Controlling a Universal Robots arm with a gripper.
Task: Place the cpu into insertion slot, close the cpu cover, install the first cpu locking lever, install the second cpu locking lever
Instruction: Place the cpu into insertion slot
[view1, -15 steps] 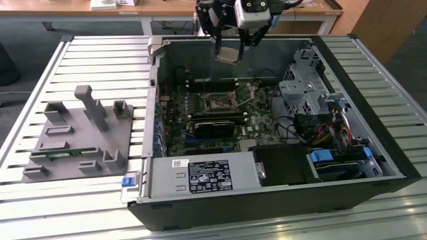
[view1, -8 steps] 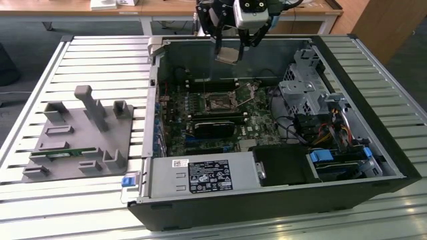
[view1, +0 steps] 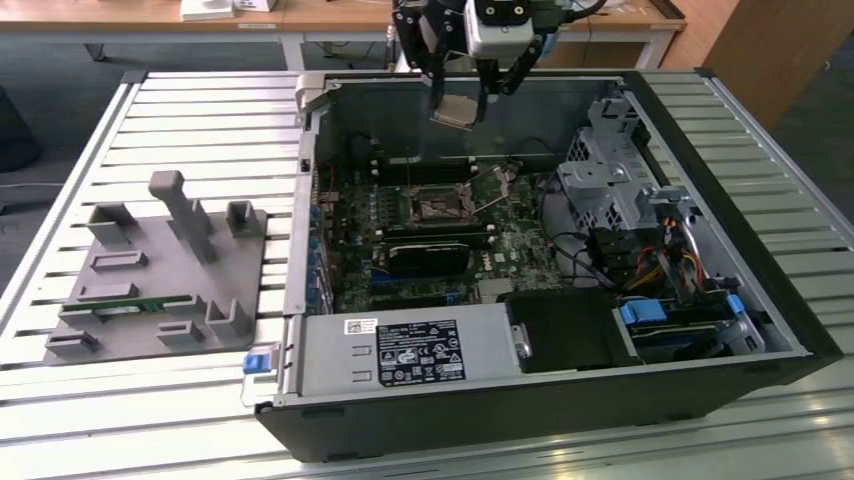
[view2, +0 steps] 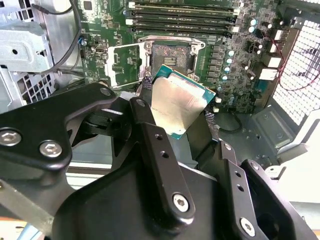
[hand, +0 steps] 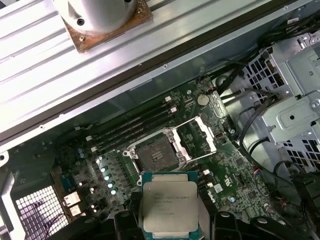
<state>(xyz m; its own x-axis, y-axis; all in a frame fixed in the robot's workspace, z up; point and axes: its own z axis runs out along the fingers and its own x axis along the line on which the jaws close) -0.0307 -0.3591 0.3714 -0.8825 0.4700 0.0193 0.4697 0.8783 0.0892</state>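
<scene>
In the exterior view the gripper (view1: 463, 95) hangs at the top centre of the frame, above the far wall of the open computer case (view1: 534, 400), clenched on the cpu (view1: 453, 111). The chip is tilted and sits well above the motherboard (view1: 400, 250). The insertion slot (view1: 437, 205) lies lower, near the middle of the frame, well apart from the chip. A grey fixture tray (view1: 147, 275) sits at the exterior view's left

In the second wrist view the 2 fingers (view2: 150, 130) pinch the cpu (view2: 177, 102) by opposite edges, which leaves its flat faces free for seating. Beyond it the insertion slot (view2: 172, 55) is bare, and the cpu cover (view2: 125, 65) stands swung open beside it, seemingly so nothing bars the socket

In the first wrist view the cpu (hand: 169, 205) shows its metal top, with the insertion slot (hand: 156, 155) just past its edge; how much height separates them is hard to judge here. The cpu cover (hand: 197, 137) is lifted to 1 side of the socket
</scene>
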